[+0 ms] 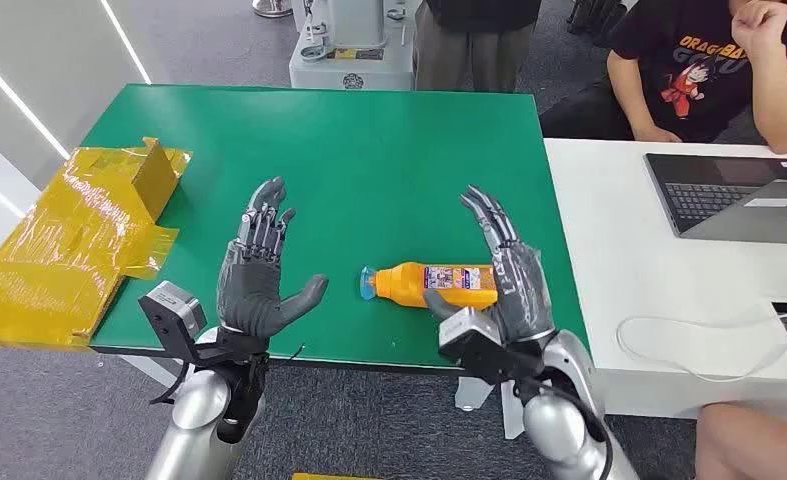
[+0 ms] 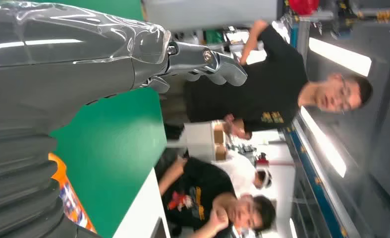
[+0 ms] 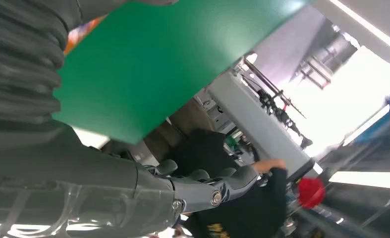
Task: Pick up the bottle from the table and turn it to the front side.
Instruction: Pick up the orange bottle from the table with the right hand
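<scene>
The orange bottle (image 1: pixel 437 285) is lying on its side on the green counter (image 1: pixel 369 150), near the front edge, with its blue cap (image 1: pixel 368 285) pointing toward the robot's left. The printed label is facing up, more or less.

The right robot hand (image 1: pixel 509 275) is sitting just beside the bottle's base end, fingers stretched out and apart, palm turned in toward the bottle. Its thumb looks like it's touching or almost touching the bottle's near side, but I honestly can't tell which from the head view. It isn't wrapped around it, so I'm calling that one released. In the right wrist view the fingers (image 3: pixel 207 181) are reaching out past the counter's far edge with nothing in them.

The left robot hand (image 1: pixel 259 270) is hovering over the counter a bit apart from the cap, also released, fingers up and spread, thumb sticking out toward the bottle.

A crumpled yellow taped-up cardboard box (image 1: pixel 79 240) is hanging off the counter's left side. A white counter (image 1: pixel 609 250) on the right is carrying a laptop (image 1: pixel 734 195), and a person in a black printed T-shirt (image 1: pixel 699 65) is sitting behind it.
</scene>
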Tool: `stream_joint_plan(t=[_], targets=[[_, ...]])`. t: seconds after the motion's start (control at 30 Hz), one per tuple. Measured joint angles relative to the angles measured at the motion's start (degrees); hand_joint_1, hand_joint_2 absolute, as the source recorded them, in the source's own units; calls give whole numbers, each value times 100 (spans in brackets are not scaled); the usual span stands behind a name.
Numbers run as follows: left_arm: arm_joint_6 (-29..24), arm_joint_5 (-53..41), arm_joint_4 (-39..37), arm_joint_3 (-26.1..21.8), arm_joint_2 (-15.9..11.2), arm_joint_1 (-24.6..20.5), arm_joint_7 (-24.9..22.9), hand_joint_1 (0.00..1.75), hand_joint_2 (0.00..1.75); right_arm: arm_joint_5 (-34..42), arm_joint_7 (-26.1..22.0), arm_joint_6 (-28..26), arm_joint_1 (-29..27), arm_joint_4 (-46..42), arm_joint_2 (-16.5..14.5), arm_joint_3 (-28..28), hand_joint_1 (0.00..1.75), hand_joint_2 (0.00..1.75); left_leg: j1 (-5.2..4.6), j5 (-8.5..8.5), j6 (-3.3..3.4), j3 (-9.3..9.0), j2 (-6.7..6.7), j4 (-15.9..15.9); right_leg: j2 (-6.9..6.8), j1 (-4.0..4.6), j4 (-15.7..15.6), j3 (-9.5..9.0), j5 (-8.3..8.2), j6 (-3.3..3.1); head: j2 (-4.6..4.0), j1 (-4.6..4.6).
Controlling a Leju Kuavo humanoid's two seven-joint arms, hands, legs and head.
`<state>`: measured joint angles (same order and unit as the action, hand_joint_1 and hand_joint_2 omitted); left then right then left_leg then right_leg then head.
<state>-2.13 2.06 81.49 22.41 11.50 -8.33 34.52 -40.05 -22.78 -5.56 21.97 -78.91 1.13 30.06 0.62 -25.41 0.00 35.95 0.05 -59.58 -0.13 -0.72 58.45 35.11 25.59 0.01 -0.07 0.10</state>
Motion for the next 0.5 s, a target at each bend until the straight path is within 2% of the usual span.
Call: stream_joint_plan(t=[0.07, 0.2, 0.3, 0.4, 0.5], targets=[[77, -15, -6, -3, 3, -9, 0, 0, 175, 30, -94, 250, 319, 314, 134, 8, 0, 175, -1, 3, 1, 0, 0, -2, 0, -1, 0, 0, -4, 3, 0, 0], [335, -51, -33, -17, 22, -92, -40, 0, 175, 199, -345, 1327, 1566, 1472, 608, 144, 0, 175, -3, 15, 12, 5, -8, -8, -11, -3, 0, -1, -13, 8, 0, 0], [383, -54, -62, -27, 40, -143, -60, 0, 175, 335, -435, 1965, 2348, 2184, 808, 388, 0, 175, -3, 16, 12, 6, -7, -8, -10, -2, 2, 0, -16, 5, 0, -1], [396, -55, -67, -29, 44, -163, -65, 0, 175, 424, -475, 2277, 2966, 2775, 913, 657, 0, 175, -2, 16, 12, 6, -8, -9, -11, -1, 1, 2, -16, 5, 0, -1], [400, -54, -67, -32, 44, -166, -65, 0, 175, 454, -483, 2379, 3295, 3143, 948, 847, 0, 175, -2, 15, 12, 6, -8, -7, -11, -1, 2, 2, -14, 5, 0, -1]])
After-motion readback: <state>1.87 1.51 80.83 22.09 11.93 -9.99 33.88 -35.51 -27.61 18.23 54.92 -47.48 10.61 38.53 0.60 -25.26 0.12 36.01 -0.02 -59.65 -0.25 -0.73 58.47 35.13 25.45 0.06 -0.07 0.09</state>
